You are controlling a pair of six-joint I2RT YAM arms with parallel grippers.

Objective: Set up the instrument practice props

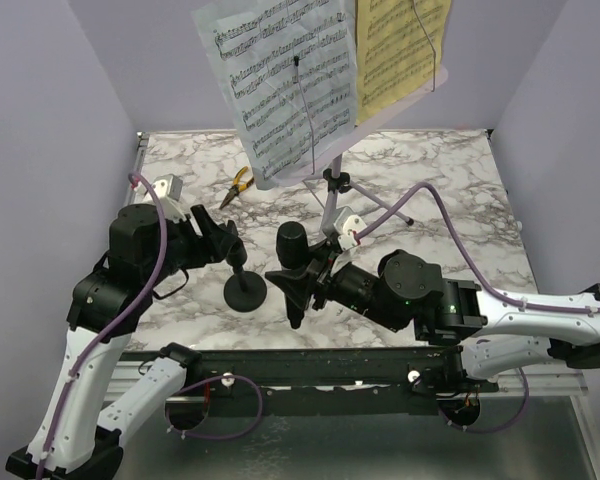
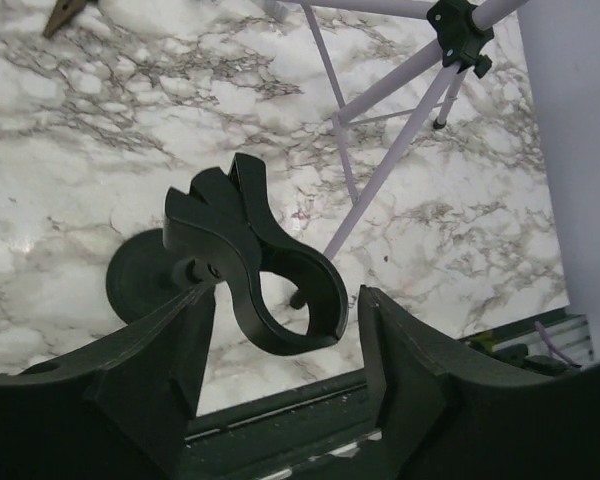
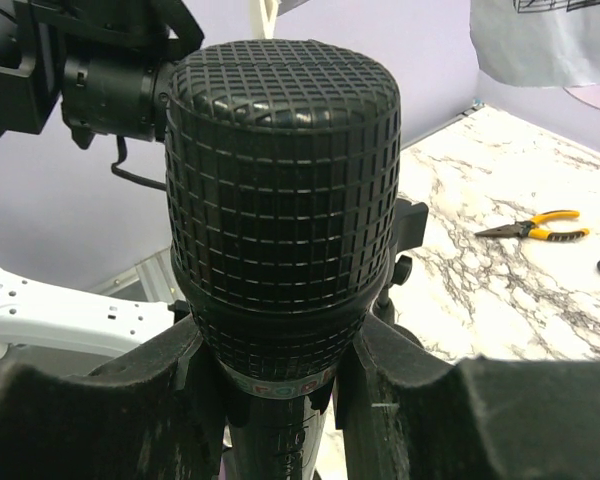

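So the lilac music stand [image 2: 394,150] is up at the back of the counter [image 1: 450,200] with the white and yellow sheet-music pages [image 1: 280,80] set on it, so that half looks sorted; what's in hand now, by the look of it, is the mic bit. The black microphone [image 3: 280,170] is gripped by the right hand [image 3: 280,345], fingers clamped on the body just under the grille head; it's held off the counter just beside the mic stand [image 1: 245,293], which is sat on its round base near the front edge, between the two arms. The left hand [image 2: 285,300] is parted around the stand's clip [image 2: 245,235]; one finger looks to be touching near the joint, but a sliver of gap can be seen on the other side, so no firm grip can be claimed. The clip's ring is empty. Next up, probably: the stand gets pinched properly so it can't tip or spin; then the mic's handle gets lined up with the ring and pushed in. The angle is reckoned to be the fiddly part, since the clip looks tilted and how square the mic sits to it can't be told. The yellow-handled pliers [image 1: 238,185] can be left alone.
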